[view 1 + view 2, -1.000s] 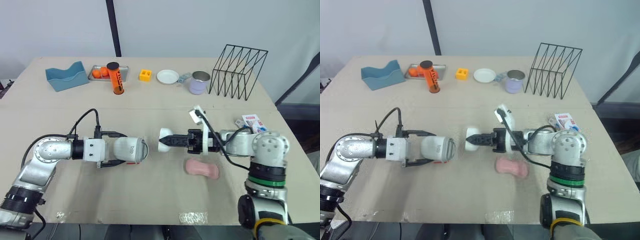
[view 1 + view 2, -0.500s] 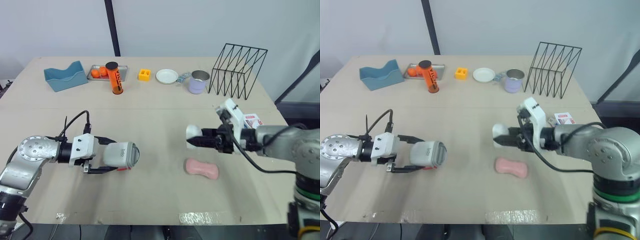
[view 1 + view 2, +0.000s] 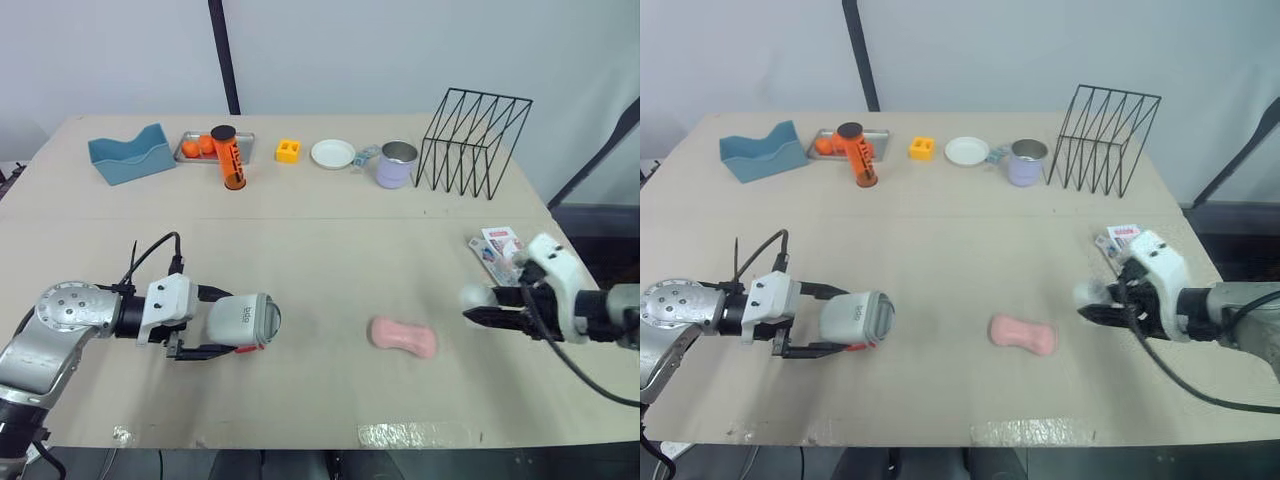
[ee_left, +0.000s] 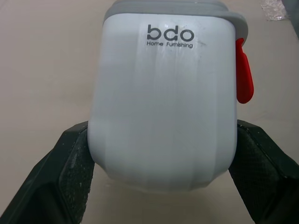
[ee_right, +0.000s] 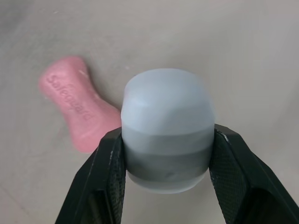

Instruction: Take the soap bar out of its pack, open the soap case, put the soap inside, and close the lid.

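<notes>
The left pincer is grasping the case and the right pincer is grasping the lid, leaving the case open for the soap lying between them.

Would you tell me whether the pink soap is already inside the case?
No, the pink soap lies bare on the table, apart from the case.

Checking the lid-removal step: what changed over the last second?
The right tool, shut on the lid, carried it away from the case to the robot's right, past the soap, ending near the pack. The left tool kept holding the case about where it was; the soap stayed put.
</notes>
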`<move>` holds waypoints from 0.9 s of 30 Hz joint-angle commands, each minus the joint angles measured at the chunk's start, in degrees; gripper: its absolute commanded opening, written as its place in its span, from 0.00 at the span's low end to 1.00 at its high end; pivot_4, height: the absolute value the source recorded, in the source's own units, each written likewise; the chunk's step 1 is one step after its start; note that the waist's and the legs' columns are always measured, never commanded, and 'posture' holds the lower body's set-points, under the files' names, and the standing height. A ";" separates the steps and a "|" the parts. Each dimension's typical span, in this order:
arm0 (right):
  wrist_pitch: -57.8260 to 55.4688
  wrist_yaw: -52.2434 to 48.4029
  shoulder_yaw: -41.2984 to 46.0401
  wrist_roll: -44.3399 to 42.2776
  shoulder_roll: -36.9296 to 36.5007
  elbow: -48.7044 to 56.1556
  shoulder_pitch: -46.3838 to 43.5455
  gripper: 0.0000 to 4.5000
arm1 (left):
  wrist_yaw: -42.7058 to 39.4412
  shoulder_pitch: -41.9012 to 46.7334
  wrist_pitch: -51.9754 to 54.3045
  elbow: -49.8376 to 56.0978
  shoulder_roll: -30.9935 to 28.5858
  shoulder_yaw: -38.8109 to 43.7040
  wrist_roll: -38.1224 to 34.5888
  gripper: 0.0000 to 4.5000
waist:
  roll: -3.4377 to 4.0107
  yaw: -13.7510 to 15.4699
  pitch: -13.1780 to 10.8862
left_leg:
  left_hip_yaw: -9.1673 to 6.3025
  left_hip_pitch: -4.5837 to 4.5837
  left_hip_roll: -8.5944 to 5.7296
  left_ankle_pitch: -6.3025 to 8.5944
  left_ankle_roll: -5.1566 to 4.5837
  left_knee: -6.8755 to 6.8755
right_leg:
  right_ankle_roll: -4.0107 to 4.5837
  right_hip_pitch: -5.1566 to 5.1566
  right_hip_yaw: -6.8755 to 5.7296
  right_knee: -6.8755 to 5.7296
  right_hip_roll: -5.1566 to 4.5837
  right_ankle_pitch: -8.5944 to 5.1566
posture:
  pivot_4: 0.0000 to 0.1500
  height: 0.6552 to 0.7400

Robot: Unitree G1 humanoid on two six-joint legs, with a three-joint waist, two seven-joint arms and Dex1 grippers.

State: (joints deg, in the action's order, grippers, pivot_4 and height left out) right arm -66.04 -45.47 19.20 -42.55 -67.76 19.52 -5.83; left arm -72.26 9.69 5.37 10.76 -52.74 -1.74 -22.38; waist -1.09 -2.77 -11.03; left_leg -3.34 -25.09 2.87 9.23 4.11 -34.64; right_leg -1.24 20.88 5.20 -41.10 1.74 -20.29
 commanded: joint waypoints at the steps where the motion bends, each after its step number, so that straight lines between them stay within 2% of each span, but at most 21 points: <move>1: -8.39 2.36 -0.34 1.38 -2.43 -10.65 -5.57 0.44 | 0.60 -0.80 -1.84 1.36 0.80 0.59 1.15 0.78 | 0.00 0.03 0.00 | 0.00 0.00 -0.01 0.00 0.00 0.00 | 0.00 0.00 0.02 0.00 0.00 0.00 | 1.00 0.97; 10: -10.22 5.24 -9.33 5.66 0.65 -17.39 -13.20 0.44 | 1.23 -1.34 -2.19 1.87 1.52 0.45 2.13 0.78 | 0.03 0.02 -0.01 | 0.13 0.00 -0.05 0.03 -0.04 0.01 | 0.15 0.03 0.20 0.01 -0.03 0.09 | 1.00 0.97; 11: -10.31 5.23 -10.08 6.01 0.86 -18.04 -13.90 0.55 | 1.29 -1.38 -2.23 1.89 1.61 0.50 2.20 0.78 | 0.03 -0.05 -0.01 | 0.14 0.00 -0.05 0.03 -0.05 0.01 | 0.15 0.03 0.21 0.00 -0.02 0.09 | 1.00 0.97; 12: -10.73 5.12 -10.47 6.00 1.08 -18.50 -14.55 0.55 | 1.40 -1.51 -2.30 1.98 1.70 0.53 2.28 0.78 | 0.04 0.00 -0.01 | 0.17 0.02 -0.03 0.03 -0.04 0.01 | 0.16 0.05 0.26 -0.01 -0.01 0.09 | 1.00 0.97; 14: -11.09 4.41 -11.97 6.31 0.79 -18.92 -15.66 0.71 | 1.60 -1.66 -2.27 2.22 1.95 0.47 2.33 0.78 | 0.04 0.01 -0.02 | 0.16 -0.01 -0.05 0.04 -0.06 0.02 | 0.14 0.06 0.25 0.00 -0.02 0.08 | 1.00 0.97; 15: -10.87 3.96 -12.74 6.70 0.41 -19.08 -15.97 0.74 | 1.70 -1.75 -2.34 2.34 2.08 0.41 2.42 0.78 | 0.04 0.01 -0.01 | 0.17 -0.02 -0.07 0.05 -0.08 0.01 | 0.13 0.06 0.26 0.00 -0.04 0.08 | 1.00 0.97; 16: -10.84 3.62 -13.08 6.97 0.08 -19.42 -16.43 0.87 | 1.78 -1.80 -2.39 2.39 2.20 0.35 2.47 0.78 | 0.04 0.01 -0.01 | 0.18 -0.01 -0.07 0.05 -0.08 0.01 | 0.13 0.07 0.27 0.00 -0.05 0.08 | 1.00 0.97; 18: -11.00 3.18 -13.29 7.12 -0.39 -19.90 -17.02 0.98 | 1.85 -1.92 -2.53 2.40 2.32 0.32 2.56 0.78 | 0.04 0.02 -0.01 | 0.18 0.00 -0.06 0.05 -0.08 0.00 | 0.14 0.06 0.27 -0.01 -0.04 0.08 | 1.00 0.97; 24: -4.51 -2.23 -10.60 8.75 -6.88 -15.58 -11.92 0.98 | 1.50 -1.97 -3.40 1.64 2.48 0.26 2.80 0.78 | 0.18 0.03 -0.07 | 0.18 -0.01 -0.09 0.05 -0.08 0.00 | 0.13 0.06 0.26 -0.01 -0.07 0.08 | 1.00 0.97; 27: 1.73 -7.81 -3.88 5.40 -6.98 -9.78 -12.25 0.98 | 1.04 -1.44 -3.42 1.05 2.31 0.05 3.06 0.78 | 0.20 0.04 -0.07 | 0.17 -0.01 -0.06 0.06 -0.09 0.00 | 0.14 0.06 0.24 -0.01 -0.05 0.08 | 1.00 0.97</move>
State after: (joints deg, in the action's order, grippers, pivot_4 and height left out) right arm -70.29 -47.54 7.09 -34.13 -73.55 3.04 -16.94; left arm -70.61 7.57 2.68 11.56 -50.23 -2.34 -19.14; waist -0.89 -2.74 -11.10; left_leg -3.16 -25.10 2.78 9.29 4.01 -34.67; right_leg -1.12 20.94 5.46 -41.12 1.68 -20.21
